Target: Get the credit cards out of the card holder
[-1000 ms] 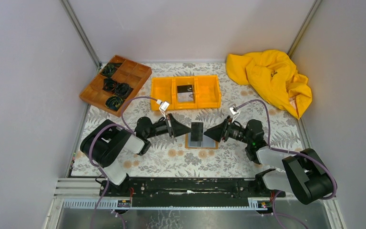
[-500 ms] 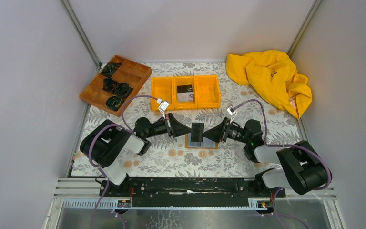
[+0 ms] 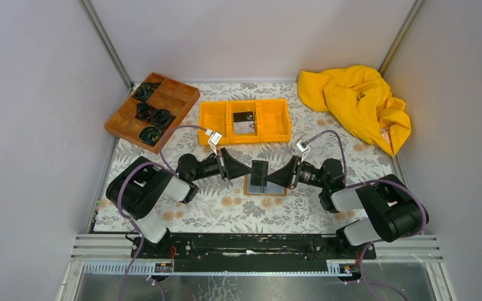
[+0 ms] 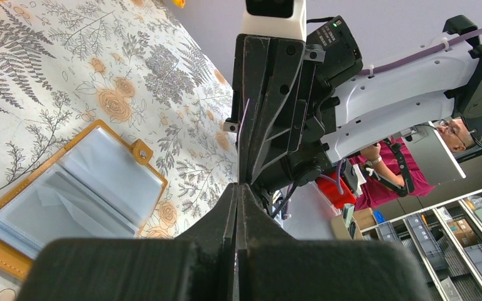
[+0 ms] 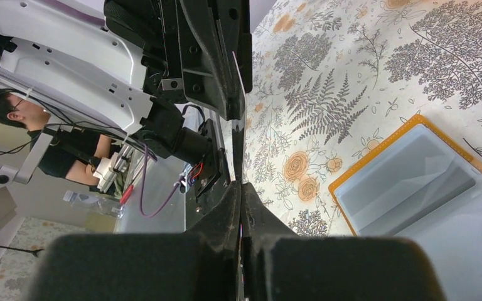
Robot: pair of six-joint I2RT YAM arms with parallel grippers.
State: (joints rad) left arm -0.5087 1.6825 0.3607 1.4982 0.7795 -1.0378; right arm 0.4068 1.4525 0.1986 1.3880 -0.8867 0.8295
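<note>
top external view has both arms reaching in over the floral-print table cloth [image 3: 213,207], with the left gripper [image 3: 248,170] and right gripper [image 3: 271,175] meeting nose to nose on a thin flat black credit card [image 3: 259,172]. each one is closed on an opposite edge of it, left arm on the left edge and right arm on the right, so the card is held between them over the small square orange-tan folding card holder [image 3: 265,190]. the holder lies open and flat on the cloth right under the card, its near edge peeking out below. left wrist view shows the left gripper [image 4: 236,188] pinched tight on the card [image 4: 245,132], which shows edge-on as a thin line running up into the other arm's fingers. the card holder [image 4: 69,188] sits down to the left with its grey-blue pockets facing up and its round snap tab [image 4: 142,151] sticking out. right wrist view is the same deal mirrored, right gripper [image 5: 240,188] clamped shut on the card and the holder [image 5: 427,188] off to the right. further back sit an orange three-compartment plastic bin [image 3: 213,122] with something flat, dark and pale in its middle slot, a brown wooden divided tray [image 3: 176,94] and a crumpled yellow cloth [image 3: 358,103].
</note>
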